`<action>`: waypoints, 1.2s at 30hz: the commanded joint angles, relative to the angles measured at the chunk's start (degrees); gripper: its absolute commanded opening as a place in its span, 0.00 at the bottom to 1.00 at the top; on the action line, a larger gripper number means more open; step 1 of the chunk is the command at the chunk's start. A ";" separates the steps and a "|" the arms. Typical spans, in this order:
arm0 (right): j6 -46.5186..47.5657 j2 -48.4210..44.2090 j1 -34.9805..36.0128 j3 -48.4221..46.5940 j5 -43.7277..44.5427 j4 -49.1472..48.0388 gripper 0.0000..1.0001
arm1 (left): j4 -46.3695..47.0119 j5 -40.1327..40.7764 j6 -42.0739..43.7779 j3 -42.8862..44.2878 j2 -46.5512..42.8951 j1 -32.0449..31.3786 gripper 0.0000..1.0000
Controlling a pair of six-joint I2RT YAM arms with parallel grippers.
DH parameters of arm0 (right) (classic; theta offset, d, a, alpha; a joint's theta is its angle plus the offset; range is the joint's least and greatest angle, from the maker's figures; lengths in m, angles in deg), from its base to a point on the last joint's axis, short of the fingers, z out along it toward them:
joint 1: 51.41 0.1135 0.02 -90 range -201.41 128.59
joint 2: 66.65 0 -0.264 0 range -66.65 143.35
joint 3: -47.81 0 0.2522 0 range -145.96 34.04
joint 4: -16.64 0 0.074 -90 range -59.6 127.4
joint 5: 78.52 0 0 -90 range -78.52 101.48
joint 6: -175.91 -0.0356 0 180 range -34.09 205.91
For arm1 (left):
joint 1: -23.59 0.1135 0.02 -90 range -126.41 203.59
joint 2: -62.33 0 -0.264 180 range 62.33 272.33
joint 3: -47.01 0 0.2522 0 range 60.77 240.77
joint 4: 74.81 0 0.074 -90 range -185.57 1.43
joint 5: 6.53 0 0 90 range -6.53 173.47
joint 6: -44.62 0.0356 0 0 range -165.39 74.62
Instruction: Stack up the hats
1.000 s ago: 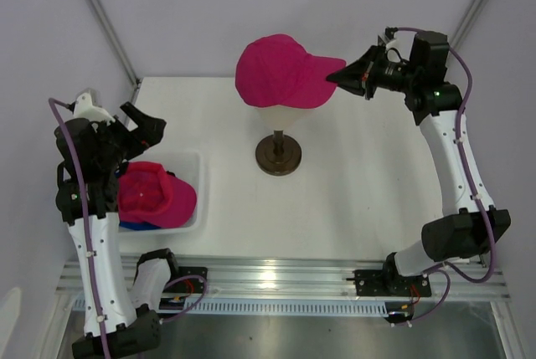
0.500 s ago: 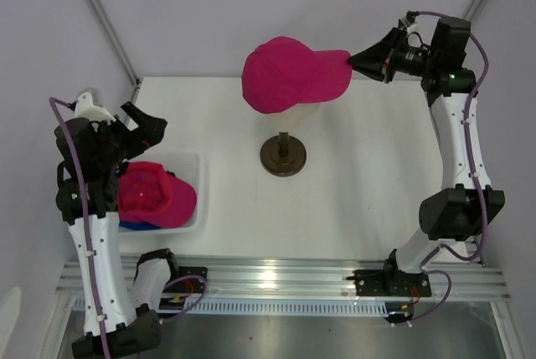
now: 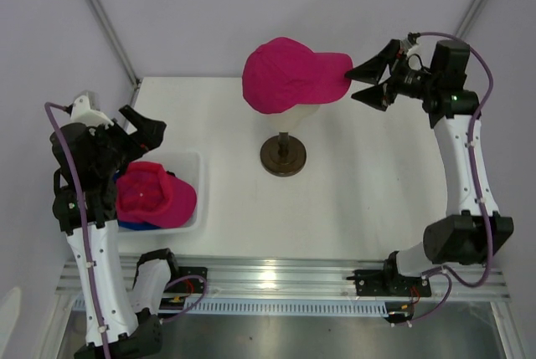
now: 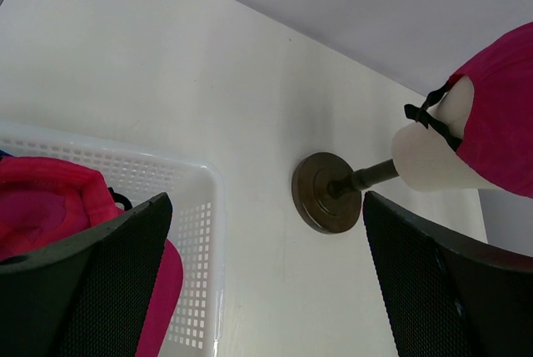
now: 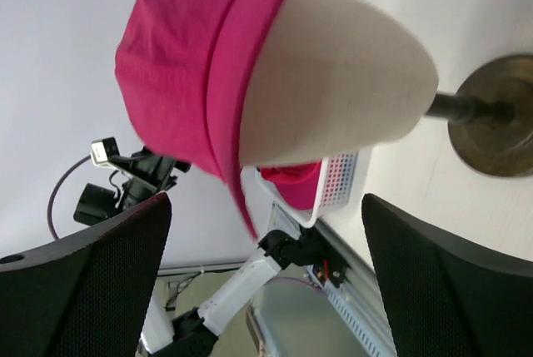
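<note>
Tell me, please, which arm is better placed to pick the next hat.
Left: the left gripper, open, hangs by the basket holding a pink hat; the right gripper is far off at the mannequin head.

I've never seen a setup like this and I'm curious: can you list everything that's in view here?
cap on head: one, magenta pink, on the mannequin head
cap in basket: one, magenta pink, on top in the basket
blue cap: one, blue, only an edge shows under the pink one in the basket
mannequin head: one, cream, on the stand
stand: one, brown, round base at mid-table
basket: one, white mesh, left side of the table
table: one, white
left arm: one, white and black, purple cable
right arm: one, same colours
left gripper: black, open, above the basket
right gripper: black, open, at the brim of the cap on head
</note>
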 commanded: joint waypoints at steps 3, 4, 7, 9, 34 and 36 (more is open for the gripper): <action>-8.37 -13.25 0.86 12.22 6.00 -11.81 0.99 | -0.13 -1.45 0.50 1.66 -0.27 -0.48 0.99; -8.91 -13.87 1.55 13.19 6.71 -12.44 0.97 | -0.04 -1.72 0.33 1.58 -0.27 -0.48 1.00; -9.09 -15.02 4.18 14.17 9.61 -12.71 0.90 | 0.22 -1.98 0.24 1.49 -0.18 -0.48 1.00; -8.74 -14.76 5.51 13.99 11.45 -12.63 0.85 | 0.22 -1.98 0.24 1.58 -0.18 -0.57 1.00; -6.19 -3.33 8.69 -2.52 5.41 -13.16 0.00 | 3.03 -3.39 0.76 -1.06 1.92 -0.74 0.99; -6.10 -1.84 7.89 -3.67 3.30 -12.10 0.00 | 3.03 -3.13 1.11 -1.15 2.01 -0.83 0.99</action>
